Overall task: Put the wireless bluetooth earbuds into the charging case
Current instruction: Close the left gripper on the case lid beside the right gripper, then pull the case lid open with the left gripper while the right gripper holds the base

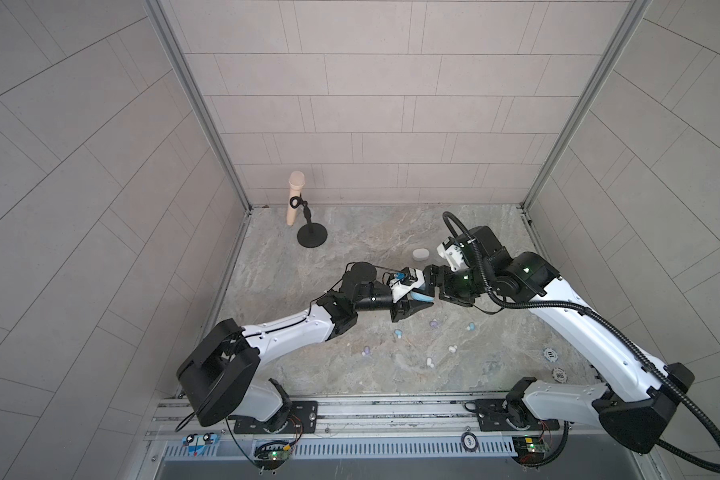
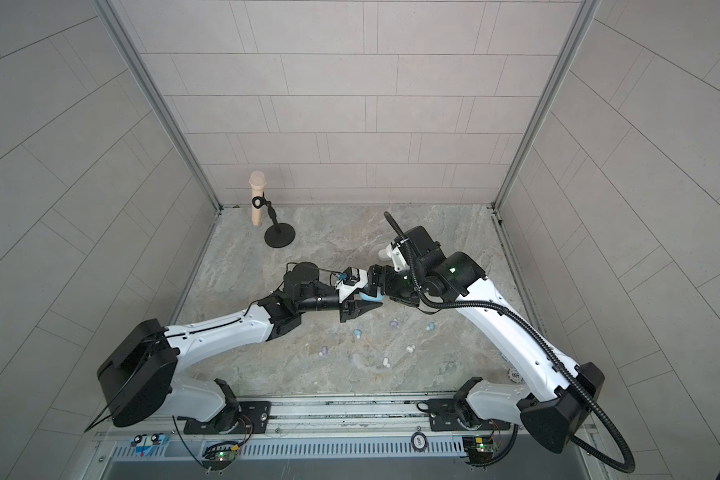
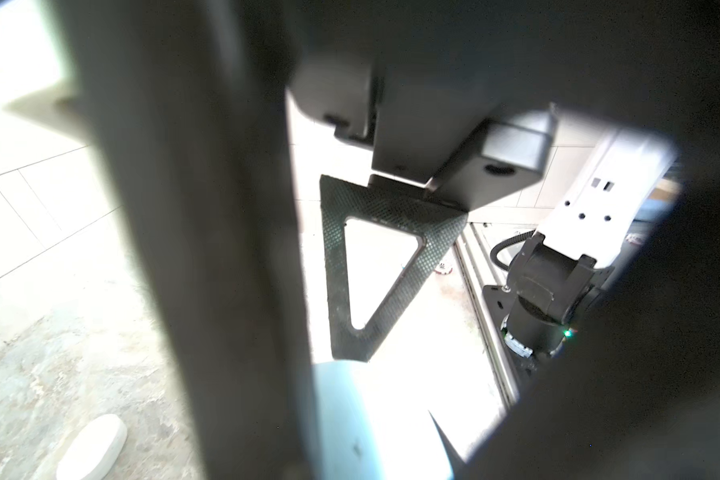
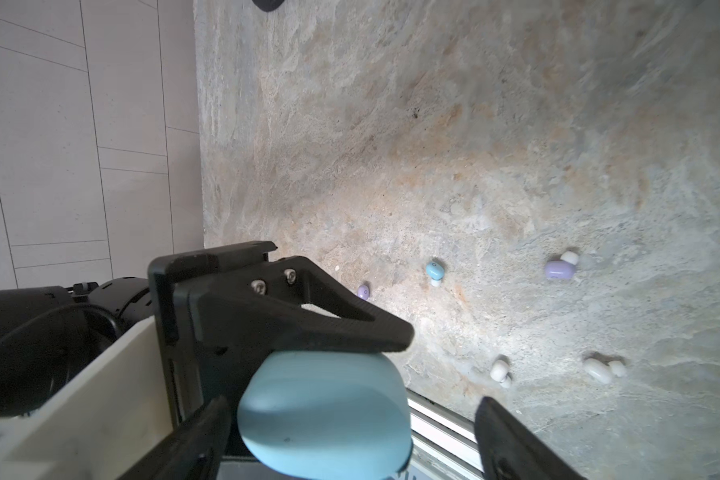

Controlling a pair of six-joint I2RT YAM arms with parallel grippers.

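Loose on the worktop (image 1: 350, 249), none in a case yet: lilac earbud (image 1: 433, 323) closest, at nearly 6 o'clock from the raised case in a top view. Light blue earbud (image 1: 398, 333) at 7 o'clock, second light blue earbud (image 1: 470, 327) at 4 o'clock. White earbud (image 1: 452, 348) at 5, second white earbud (image 1: 430, 363) at 6, second lilac earbud (image 1: 366, 352) between 7 and 8.

Above them, light blue charging case (image 4: 325, 411): held clear of the worktop, lid apparently closed, long axis roughly along the 9-to-3 line. Left end effector (image 1: 424, 300) pressed tight onto the case from 9 o'clock. Right end effector (image 1: 436, 286) spread wide at 3 o'clock, fingers flanking the free end of the case, not closed on it.

Probably next: lifting the lid, then a reach down toward 4 to 7 o'clock for the matching blue pair. Nearer and free for that: the right arm, at least for the 4 o'clock bud.
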